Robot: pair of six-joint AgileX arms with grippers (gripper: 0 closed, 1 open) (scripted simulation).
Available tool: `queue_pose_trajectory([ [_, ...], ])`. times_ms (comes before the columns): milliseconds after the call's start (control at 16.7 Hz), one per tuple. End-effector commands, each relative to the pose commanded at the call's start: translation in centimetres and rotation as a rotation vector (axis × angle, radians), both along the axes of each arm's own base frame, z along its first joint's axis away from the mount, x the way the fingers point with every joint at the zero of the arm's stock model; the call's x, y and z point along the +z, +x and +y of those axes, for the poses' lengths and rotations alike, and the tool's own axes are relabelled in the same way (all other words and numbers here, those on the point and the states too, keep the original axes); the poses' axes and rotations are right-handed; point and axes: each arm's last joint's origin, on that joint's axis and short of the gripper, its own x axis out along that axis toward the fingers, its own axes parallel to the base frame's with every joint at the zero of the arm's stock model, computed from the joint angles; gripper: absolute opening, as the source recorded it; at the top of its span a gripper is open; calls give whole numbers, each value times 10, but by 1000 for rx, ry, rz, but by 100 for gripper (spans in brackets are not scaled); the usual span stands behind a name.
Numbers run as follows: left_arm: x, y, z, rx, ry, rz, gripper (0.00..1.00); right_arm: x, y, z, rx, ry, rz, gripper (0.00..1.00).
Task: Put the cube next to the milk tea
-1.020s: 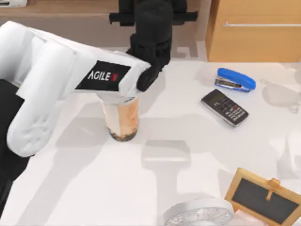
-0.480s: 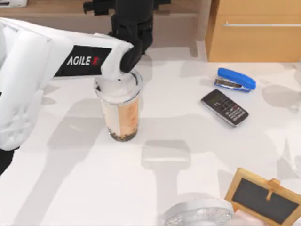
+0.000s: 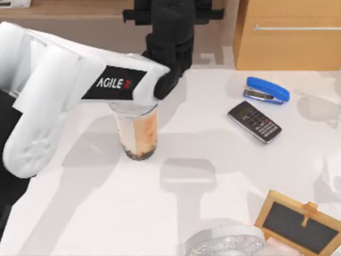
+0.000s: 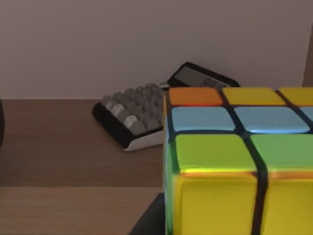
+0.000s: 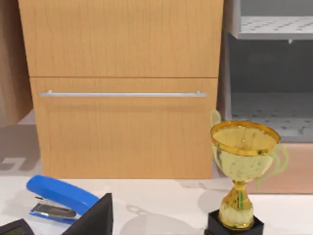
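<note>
From above, the left arm is reaching over the milk tea [image 3: 137, 133], its black wrist and left gripper [image 3: 170, 32] hanging past the cup's far side, over the table's back edge, so the cup's lid is covered by the white forearm. No cube is sitting on the white table [image 3: 202, 160] beside the cup, so I'm judging the task as still in the carrying stage: the pick-up looks done, the set-down next to the drink is left. A blue stapler [image 3: 266, 90] and a black calculator [image 3: 254, 121] are lying well to the right of the milk tea, and a small chalkboard [image 3: 298, 223] is standing near the front right corner. Through the left wrist camera, the cube [image 4: 234, 161] is looming very close, which suggests the left gripper is clenched on it, though its fingers aren't plainly showing; a calculator [image 4: 146, 110] is resting on the wooden shelf behind. The right wrist camera is facing a wooden drawer front [image 5: 122, 88] and a gold trophy [image 5: 242, 176], so that arm seems parked far right of the cup; I cannot tell its grip.
</note>
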Motion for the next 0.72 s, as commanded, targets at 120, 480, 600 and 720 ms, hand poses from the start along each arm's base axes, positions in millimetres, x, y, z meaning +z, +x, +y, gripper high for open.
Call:
queue_pose_trajectory([
  [120, 2, 1, 2, 6, -1, -3, 0, 0, 0, 0, 0, 0, 0, 100],
  [480, 32, -1, 9, 0, 21, 49, 0, 0, 0, 0, 0, 0, 0, 100],
  [600, 52, -2, 21, 3, 46, 103, 0, 0, 0, 0, 0, 0, 0, 100],
  [720, 72, -5, 39, 12, 79, 177, 0, 0, 0, 0, 0, 0, 0, 100],
])
